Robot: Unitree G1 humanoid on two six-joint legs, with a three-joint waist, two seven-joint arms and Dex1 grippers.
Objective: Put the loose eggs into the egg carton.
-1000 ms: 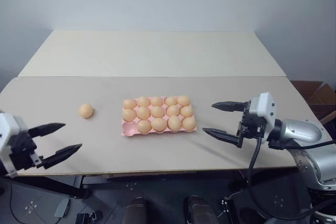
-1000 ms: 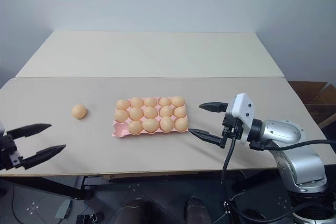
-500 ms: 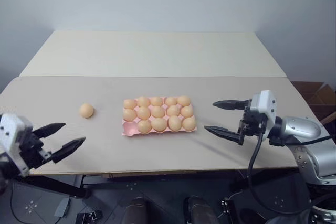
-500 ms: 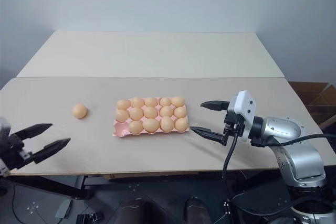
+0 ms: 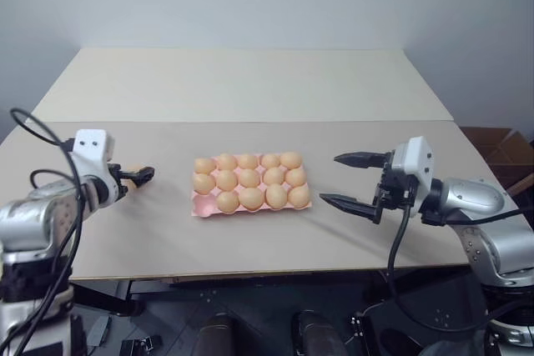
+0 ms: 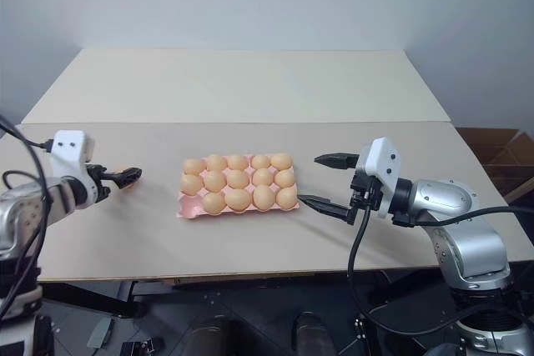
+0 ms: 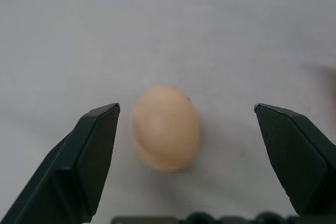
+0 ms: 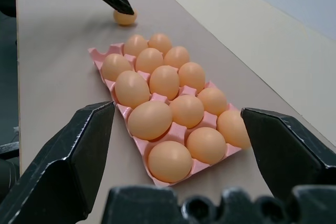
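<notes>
Eggs number fifteen in all: one loose egg [image 7: 166, 128] and fourteen seated in the egg carton [image 5: 199, 207]. Farthest left, the left hand [image 7: 186, 129] is spread wide and grasps nothing; in the left wrist view the loose egg lies on the bare worktop [image 5: 250, 81] between its two black fingers [image 7: 86, 156], nearer one finger than the other and touching neither. That egg sits on the left part of the worktop, well left of the carton and back from the front edge, with bare surface all round it.

Next comes the pale pink carton, near the middle of the worktop's front half, its long side running along the front edge. It has three rows of five cups; the far and middle rows are full, and the near row holds four eggs, leaving the cup at the near left corner vacant.

Right of the carton, the right hand [image 5: 355, 180] hangs above the worktop, fingers parted wide and carrying nothing, pointing left toward the carton's right end without touching it.

Behind the carton the worktop is open to its far edge, and a clear strip runs between carton and front edge.
</notes>
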